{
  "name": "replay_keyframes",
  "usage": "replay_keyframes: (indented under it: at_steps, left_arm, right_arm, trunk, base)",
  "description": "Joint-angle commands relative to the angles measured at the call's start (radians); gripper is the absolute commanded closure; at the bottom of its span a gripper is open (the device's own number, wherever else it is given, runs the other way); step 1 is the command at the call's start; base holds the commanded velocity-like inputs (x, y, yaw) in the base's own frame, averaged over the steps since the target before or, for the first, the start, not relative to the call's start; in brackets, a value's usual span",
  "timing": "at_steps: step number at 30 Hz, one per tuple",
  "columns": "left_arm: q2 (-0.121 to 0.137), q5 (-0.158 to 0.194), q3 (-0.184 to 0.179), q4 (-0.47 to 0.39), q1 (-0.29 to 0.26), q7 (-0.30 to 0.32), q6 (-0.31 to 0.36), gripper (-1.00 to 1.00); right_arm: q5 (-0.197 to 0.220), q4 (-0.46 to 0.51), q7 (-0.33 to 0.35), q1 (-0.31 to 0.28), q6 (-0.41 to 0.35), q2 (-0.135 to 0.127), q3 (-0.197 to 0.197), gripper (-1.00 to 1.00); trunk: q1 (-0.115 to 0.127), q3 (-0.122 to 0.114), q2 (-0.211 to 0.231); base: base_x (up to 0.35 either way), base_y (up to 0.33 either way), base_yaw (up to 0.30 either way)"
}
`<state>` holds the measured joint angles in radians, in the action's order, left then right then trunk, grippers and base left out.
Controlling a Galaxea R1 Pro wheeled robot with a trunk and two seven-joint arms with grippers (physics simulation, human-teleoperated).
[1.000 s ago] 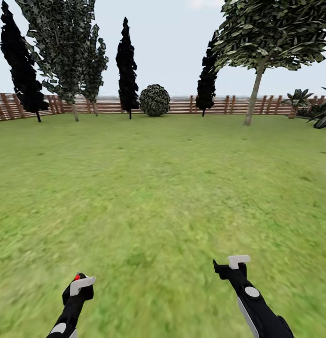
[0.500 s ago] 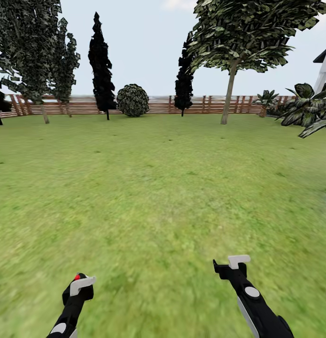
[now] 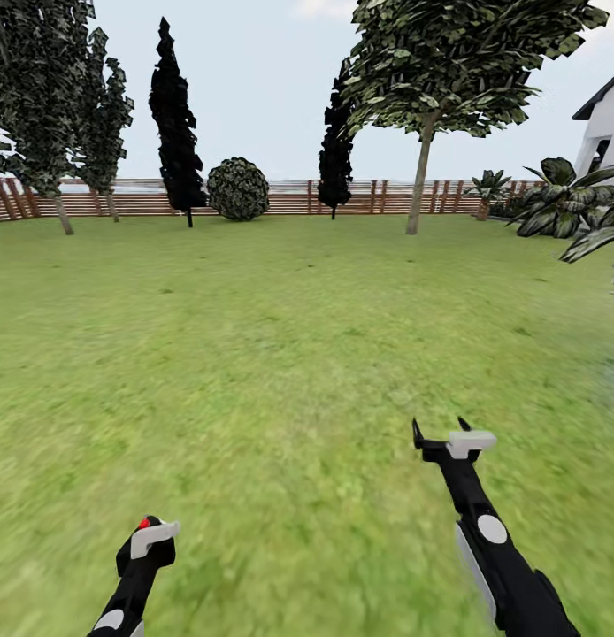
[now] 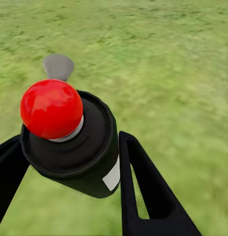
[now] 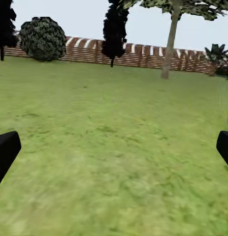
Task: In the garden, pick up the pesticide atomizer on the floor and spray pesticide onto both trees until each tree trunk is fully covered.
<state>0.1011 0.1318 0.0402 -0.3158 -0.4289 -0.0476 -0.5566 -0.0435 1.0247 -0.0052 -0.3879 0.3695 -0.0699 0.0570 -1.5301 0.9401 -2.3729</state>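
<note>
Since a second ago our view swung right and the right gripper rose, jaws spread wide, empty. Our left gripper is clamped around the black pesticide atomizer with the red ball top. Slim tan-grey tree trunk sits at 1 o'clock, far off, so we're not spraying yet.

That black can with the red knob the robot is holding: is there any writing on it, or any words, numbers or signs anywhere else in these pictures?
None can be read.
The pesticide atomizer, held in the left gripper, has a small white patch on its side: blank, no letters show.
The fence, the white house and the right gripper show no writing or signs.
</note>
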Motion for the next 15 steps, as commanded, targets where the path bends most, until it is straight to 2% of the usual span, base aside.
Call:
replay_keyframes:
  at_steps: [1, 3, 4, 5, 7, 8, 10, 13, 14, 15]
  left_arm:
    - [0.0, 0.006, -0.002, 0.001, -0.001, 0.001, -0.003, 1.0]
    - [0.0, 0.006, -0.003, 0.001, -0.001, 0.001, -0.003, 1.0]
    - [0.0, 0.006, -0.003, 0.001, -0.001, 0.001, -0.003, 1.0]
    - [0.0, 0.006, -0.003, 0.001, -0.001, 0.002, -0.003, 1.0]
    - [0.0, 0.006, -0.003, 0.001, -0.001, 0.003, -0.003, 1.0]
    - [0.0, 0.006, -0.003, 0.001, -0.001, 0.005, -0.003, 1.0]
    - [0.0, 0.006, -0.003, 0.002, -0.001, 0.007, -0.003, 1.0]
    - [-0.004, 0.007, -0.003, 0.025, -0.001, 0.011, -0.007, 1.0]
    - [-0.005, 0.007, -0.003, 0.032, -0.001, 0.012, -0.008, 1.0]
    - [-0.006, 0.008, -0.003, 0.035, -0.001, 0.012, -0.008, 1.0]
  right_arm:
    - [-0.004, 0.06, 0.0, 0.0, 0.021, 0.002, 0.018, -1.0]
    - [-0.003, 0.152, 0.0, 0.0, 0.036, 0.005, 0.035, -1.0]
    - [-0.002, 0.27, 0.0, 0.0, 0.045, 0.006, 0.046, -1.0]
    - [-0.002, 0.311, -0.001, 0.0, 0.046, 0.006, 0.049, -1.0]
    - [-0.002, 0.33, -0.001, 0.019, 0.047, 0.007, 0.053, -1.0]
    - [-0.002, 0.3, -0.001, 0.044, 0.049, 0.008, 0.054, -1.0]
    - [-0.001, 0.19, -0.001, 0.092, 0.07, 0.009, 0.053, -1.0]
    - [0.002, -0.14, -0.001, 0.127, 0.351, 0.011, 0.053, -1.0]
    - [0.002, -0.301, 0.0, 0.131, 0.511, 0.016, 0.052, -1.0]
    - [0.002, -0.396, 0.001, 0.133, 0.609, 0.022, 0.051, -1.0]
  trunk:
    - [0.0, 0.001, 0.0]
    - [0.0, 0.001, 0.0]
    - [0.0, 0.001, 0.0]
    - [0.0, 0.001, 0.0]
    - [0.0, 0.001, 0.0]
    - [0.0, 0.001, 0.0]
    - [0.0, 0.001, 0.0]
    - [0.0, 0.001, 0.0]
    - [0.0, 0.001, 0.0]
    - [0.0, 0.001, 0.0]
  base:
    - [0.34, 0.0, 0.0]
    - [0.34, 0.0, 0.0]
    - [0.34, 0.0, 0.0]
    - [0.34, 0.0, 0.0]
    - [0.339, 0.0, 0.0]
    - [0.339, 0.0, 0.0]
    - [0.339, 0.0, 0.0]
    - [0.34, 0.0, 0.0]
    - [0.34, 0.0, 0.0]
    - [0.34, 0.0, 0.0]
